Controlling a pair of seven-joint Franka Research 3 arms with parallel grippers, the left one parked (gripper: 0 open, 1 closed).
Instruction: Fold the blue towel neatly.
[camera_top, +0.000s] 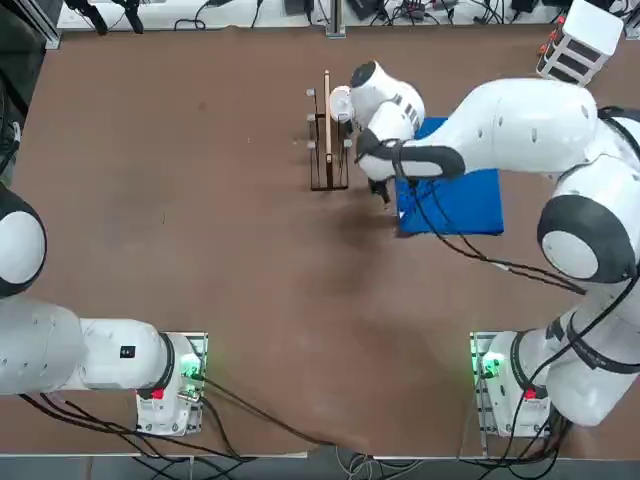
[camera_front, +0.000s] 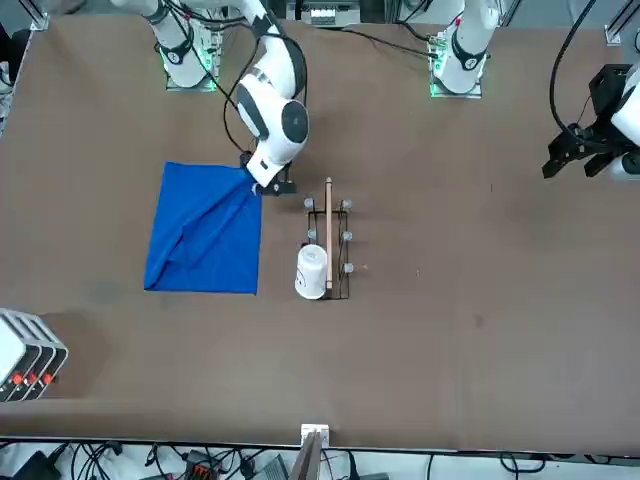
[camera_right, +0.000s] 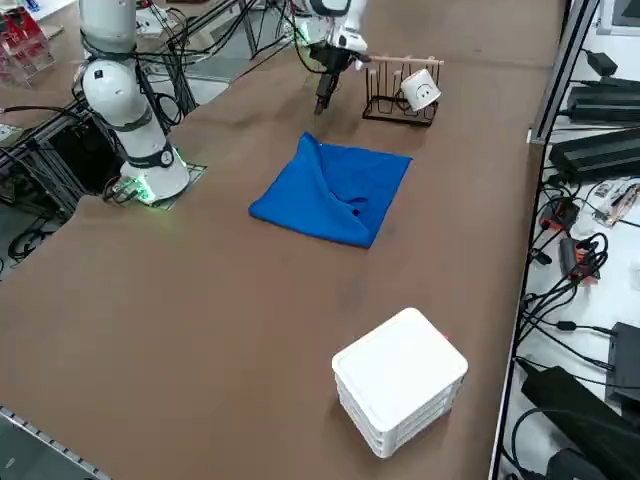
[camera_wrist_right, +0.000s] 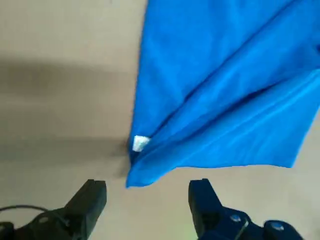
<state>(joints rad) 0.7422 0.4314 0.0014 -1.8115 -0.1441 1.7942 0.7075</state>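
The blue towel (camera_right: 335, 190) is lying on the brown surface (camera_top: 200, 250), in the working arm's half, just beside a small wire rack (camera_top: 328, 140) on which a white mug (camera_front: 312, 271) is being carried. The cloth is already doubled over in part: a diagonal ridge is running across it, and its edges are not lining up squarely. The right gripper (camera_wrist_right: 147, 200) is being held well above the surface at the towel's rack-side corner, where the small white tag (camera_wrist_right: 140, 143) is showing. Its jaws are standing apart with nothing between them; the corner tip is lying in front of the gap.

The towel is being judged thin, soft and light; it is expected to drape and drag rather than keep its shape. A hold is best taken at a corner, pinching all layers together.

In the top view, part of the towel is being hidden beneath the arm. The number of layers at the corner cannot be made out.
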